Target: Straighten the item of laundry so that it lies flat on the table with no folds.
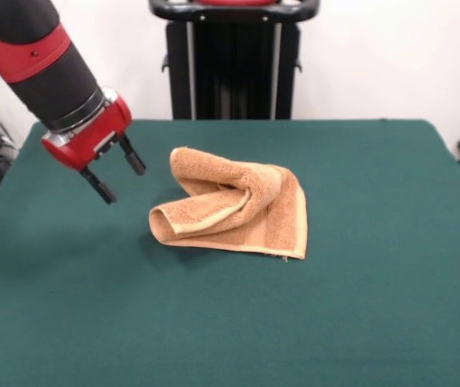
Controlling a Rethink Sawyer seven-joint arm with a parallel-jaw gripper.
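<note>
Hovering wide and empty, end effector beside rumpled, doubled-over towel on the surface, seemingly lining up a grab.

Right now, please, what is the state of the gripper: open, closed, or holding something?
Gripper: open, holding nothing, above the table beside the crumpled towel, not touching it.

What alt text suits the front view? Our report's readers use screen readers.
An orange-tan towel lies crumpled and folded over itself near the middle of a dark green table. A red and black arm's open gripper hangs empty to its left, apart from it.
</note>
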